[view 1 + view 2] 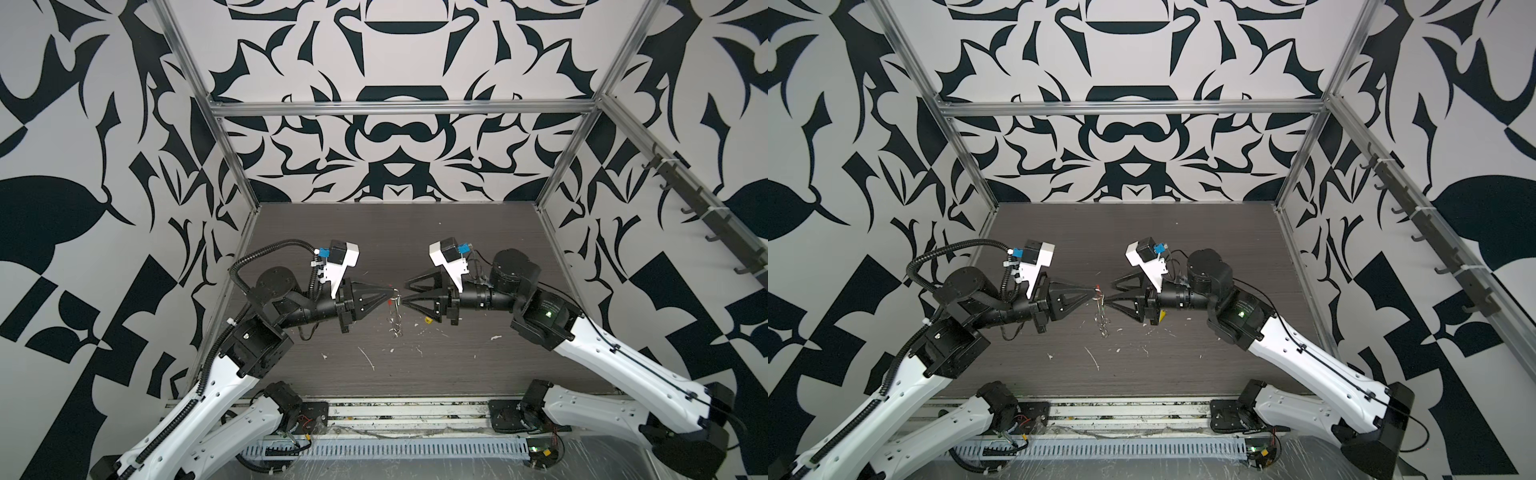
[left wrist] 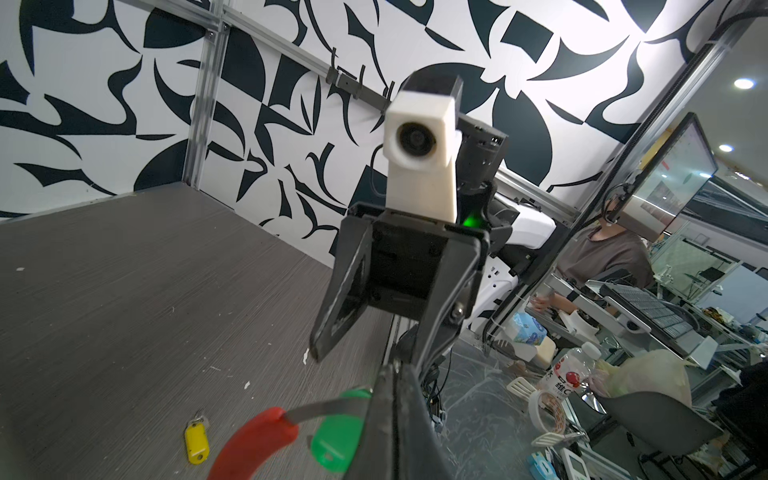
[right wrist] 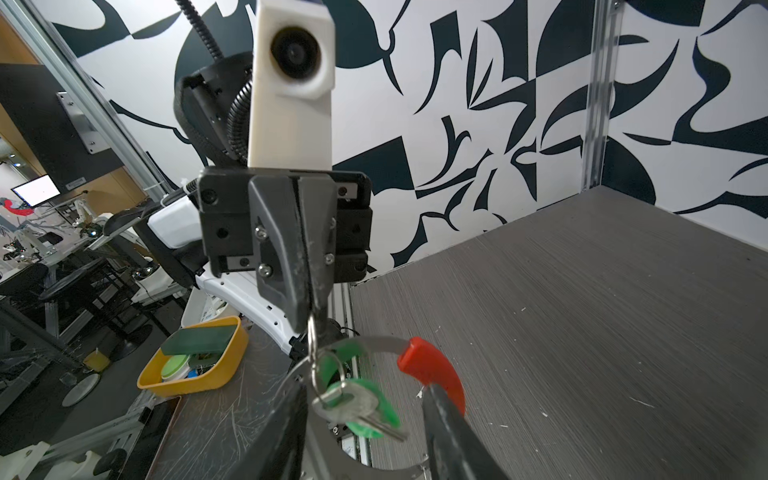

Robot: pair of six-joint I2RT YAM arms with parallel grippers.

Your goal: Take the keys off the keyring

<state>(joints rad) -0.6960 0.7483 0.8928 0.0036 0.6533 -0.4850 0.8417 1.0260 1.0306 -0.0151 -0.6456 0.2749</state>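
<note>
We stand in a robotics lab: we see a test cell of aluminium rails (image 1: 399, 109) and black-and-white patterned panels (image 1: 83, 124), with a monitor (image 2: 669, 178), a person (image 2: 602, 257) and cluttered desks (image 2: 673, 332) outside.

Left hand (image 1: 390, 296) is pinched tight on the top of the keyring (image 1: 394, 321), the hoop dangling below its tip. Right hand (image 1: 404, 293) faces it tip to tip, fingers spread, just beside the ring. Yellow key (image 1: 427, 320) lies on the surface (image 1: 332, 232) under the right hand
</note>
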